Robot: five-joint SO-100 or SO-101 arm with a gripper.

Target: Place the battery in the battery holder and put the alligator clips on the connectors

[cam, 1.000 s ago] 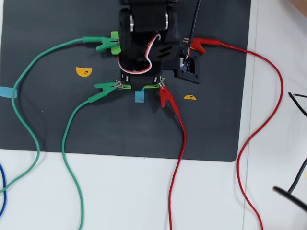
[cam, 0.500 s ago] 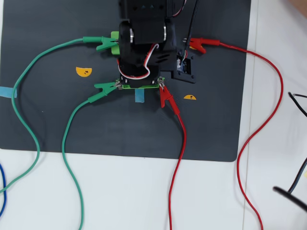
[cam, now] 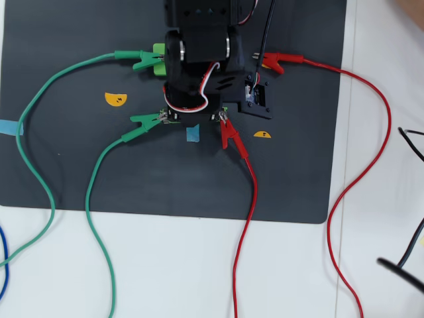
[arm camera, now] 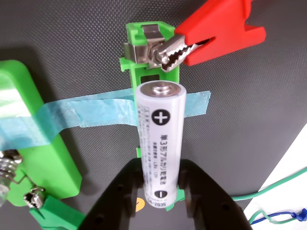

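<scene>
Claw (arm camera: 160, 191) closed on white battery (arm camera: 159, 143), held lengthwise over green battery holder (arm camera: 146, 33); red alligator clip (arm camera: 216, 33) grips its end tab

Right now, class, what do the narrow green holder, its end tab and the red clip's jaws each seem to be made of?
The narrow bright-green battery holder looks like matte moulded or printed plastic: opaque, uniform colour. Its silver end tab appears to be bent sheet metal, shiny. The red alligator clip has toothed, glinting metal jaws under a smooth, probably rubber, sleeve.

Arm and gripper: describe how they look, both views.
In the wrist view the gripper has two glossy black, rounded plastic fingers. From overhead, the arm is black blocks with silver round joint caps and a looping red-and-white cable.
</scene>
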